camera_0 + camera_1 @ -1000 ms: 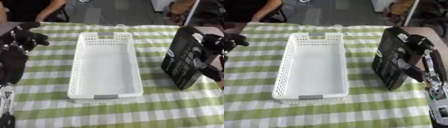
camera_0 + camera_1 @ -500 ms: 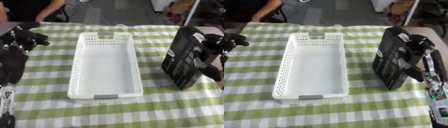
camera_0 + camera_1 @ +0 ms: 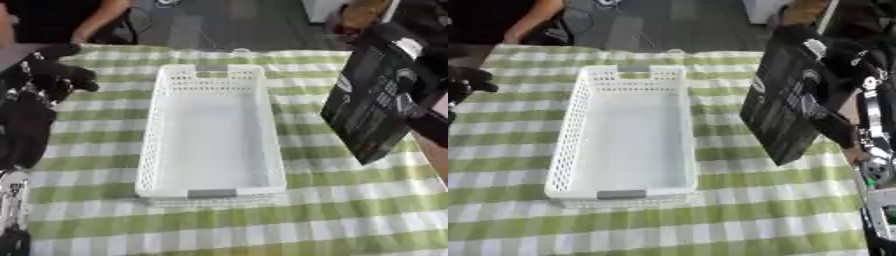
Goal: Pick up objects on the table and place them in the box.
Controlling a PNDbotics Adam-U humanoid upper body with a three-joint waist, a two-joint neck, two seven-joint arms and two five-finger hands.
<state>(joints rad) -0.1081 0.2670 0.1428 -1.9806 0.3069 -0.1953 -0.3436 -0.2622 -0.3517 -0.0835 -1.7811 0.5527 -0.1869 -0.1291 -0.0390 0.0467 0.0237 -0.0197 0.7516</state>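
One black box [image 3: 785,102] in right hand [image 3: 846,75], prob. lifted.

basket: white perforated basket [image 3: 213,135], nothing inside, lengthwise on green-checked tablecloth [image 3: 96,200]
pack: black flat package [image 3: 378,95], tilted, lifted right of basket, clear of it
right hand: mostly hidden behind pack; grip unclear
left hand: left hand [image 3: 48,75] at left edge; fingers extended, holding nothing
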